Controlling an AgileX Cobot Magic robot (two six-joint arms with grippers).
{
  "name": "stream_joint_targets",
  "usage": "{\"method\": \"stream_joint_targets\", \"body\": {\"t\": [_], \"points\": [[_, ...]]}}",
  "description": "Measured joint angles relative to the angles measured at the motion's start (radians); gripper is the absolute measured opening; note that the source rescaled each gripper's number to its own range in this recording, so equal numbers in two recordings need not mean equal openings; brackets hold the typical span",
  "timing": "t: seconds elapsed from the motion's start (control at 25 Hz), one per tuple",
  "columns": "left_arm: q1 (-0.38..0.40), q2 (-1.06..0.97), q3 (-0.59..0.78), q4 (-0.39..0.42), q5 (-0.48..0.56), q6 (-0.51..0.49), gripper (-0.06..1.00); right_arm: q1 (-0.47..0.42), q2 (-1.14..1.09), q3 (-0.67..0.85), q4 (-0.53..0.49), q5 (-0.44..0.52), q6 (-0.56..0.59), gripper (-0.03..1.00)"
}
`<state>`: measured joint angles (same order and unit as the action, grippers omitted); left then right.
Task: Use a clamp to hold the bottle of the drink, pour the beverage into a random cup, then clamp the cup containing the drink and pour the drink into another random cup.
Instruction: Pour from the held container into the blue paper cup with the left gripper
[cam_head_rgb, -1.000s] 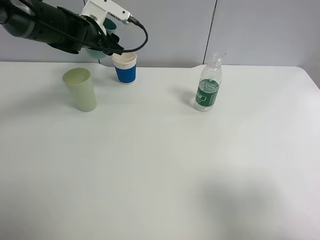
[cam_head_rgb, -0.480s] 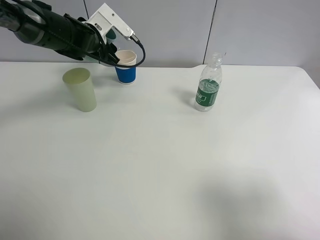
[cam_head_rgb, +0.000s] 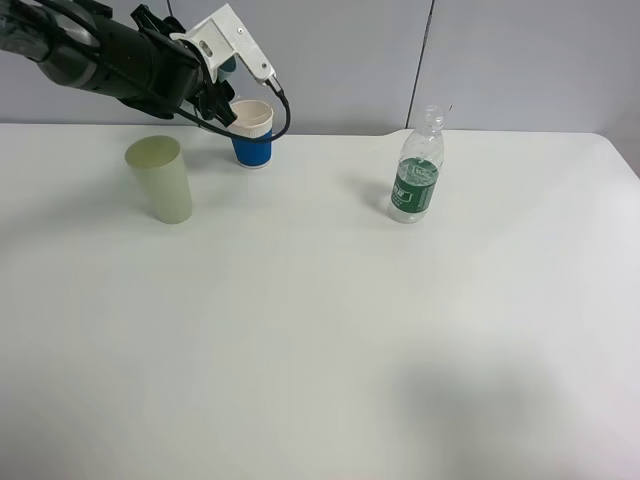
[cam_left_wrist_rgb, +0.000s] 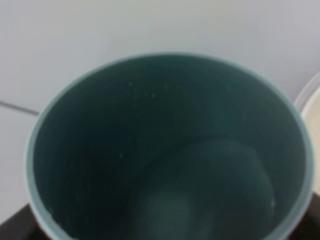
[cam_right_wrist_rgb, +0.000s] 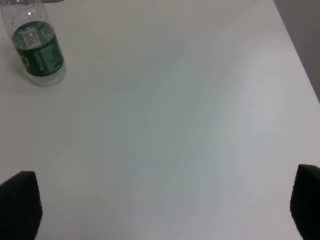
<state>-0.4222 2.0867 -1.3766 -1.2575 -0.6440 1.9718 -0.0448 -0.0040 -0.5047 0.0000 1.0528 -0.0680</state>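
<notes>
L gripper (cam_head_rgb: 220, 82) is clenched on the teal tumbler (cam_left_wrist_rgb: 170, 150). It's held up off the table (cam_head_rgb: 320, 330) at the back left, tipped w/ its mouth toward the blue paper cup (cam_head_rgb: 252, 135). In the high view only a sliver of teal shows behind the white gripper parts. The wrist cam looks straight into the tumbler: dark inside, small droplets on the wall, poss. a little liquid at the bottom, too blurry to say. The paper cup's cream rim is just beside the tumbler's lip, and the cup stands upright near the table's back edge. Pale yellow-green tumbler (cam_head_rgb: 160, 180) is upright, apart, to its left and nearer the front. Bottle (cam_head_rgb: 416, 170) is upright right of centre, well apart from the cups. R gripper (cam_right_wrist_rgb: 162, 205) is spread wide, holding nothing, over bare table.
</notes>
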Motion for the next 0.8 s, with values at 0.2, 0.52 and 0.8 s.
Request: {"method": "stream_joint_targets", "body": {"t": [0.2,0.52,0.8], "points": [[-0.002,0.024,-0.043,0.008,-0.021,0.055,0.03,0.0,0.0,0.0,0.0,0.0,0.0,1.0],[-0.013,0.057,-0.07,0.014,-0.039,0.139,0.03,0.0,0.0,0.0,0.0,0.0,0.0,1.0],[-0.013,0.068,-0.07,0.014,-0.093,0.213,0.03,0.0,0.0,0.0,0.0,0.0,0.0,1.0]]}}
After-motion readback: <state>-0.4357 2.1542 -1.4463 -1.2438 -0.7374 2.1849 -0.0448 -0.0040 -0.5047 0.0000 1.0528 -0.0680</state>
